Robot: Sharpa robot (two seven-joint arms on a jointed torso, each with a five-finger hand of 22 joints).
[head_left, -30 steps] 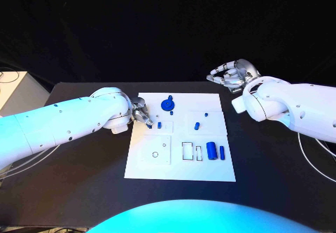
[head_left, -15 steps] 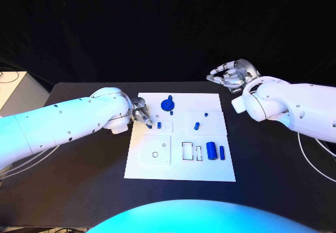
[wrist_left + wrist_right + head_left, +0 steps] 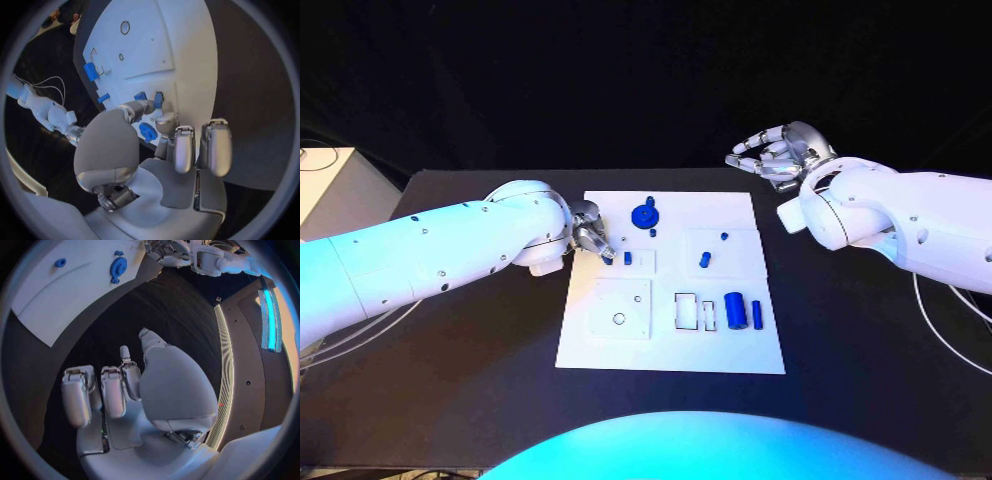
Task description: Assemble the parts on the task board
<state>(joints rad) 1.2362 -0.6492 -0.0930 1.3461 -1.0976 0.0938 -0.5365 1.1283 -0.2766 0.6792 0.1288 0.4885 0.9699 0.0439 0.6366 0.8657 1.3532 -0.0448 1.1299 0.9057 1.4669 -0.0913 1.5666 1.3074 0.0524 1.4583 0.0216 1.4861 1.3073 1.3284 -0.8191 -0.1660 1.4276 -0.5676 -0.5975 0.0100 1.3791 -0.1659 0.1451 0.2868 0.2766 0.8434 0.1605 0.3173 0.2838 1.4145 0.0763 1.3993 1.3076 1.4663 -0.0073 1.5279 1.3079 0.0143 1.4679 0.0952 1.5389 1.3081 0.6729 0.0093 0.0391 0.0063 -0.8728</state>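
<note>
Head view: the task board (image 3: 672, 350) lies mid-counter (image 3: 473, 400). On it I count more than six blue parts, among them a round disc part (image 3: 645, 214) at the far edge, a small peg (image 3: 629, 258) by the left hand, two small pieces (image 3: 707, 259) in the right-hand panel, and two upright cylinders (image 3: 734, 312) nearer, beside an empty rectangular slot (image 3: 687, 311). The left hand (image 3: 590, 237) sits at the board's left edge, fingers curled in over the peg; whether it pinches anything I cannot tell. The right hand (image 3: 779, 152) hovers past the board's far right corner, fingers loosely spread, holding nothing.

Left wrist view: the left hand's fingertips (image 3: 166, 120) rest right by two small blue pieces (image 3: 158, 98), with the disc part (image 3: 148, 132) clear of the palm. Contact is unclear.

Right wrist view: the right hand (image 3: 119, 390) is released over bare counter; the board's corner with the disc part (image 3: 117, 265) lies well apart.

Judging by the empty slot and loose pieces, assembly looks barely started, with most insertions left.
</note>
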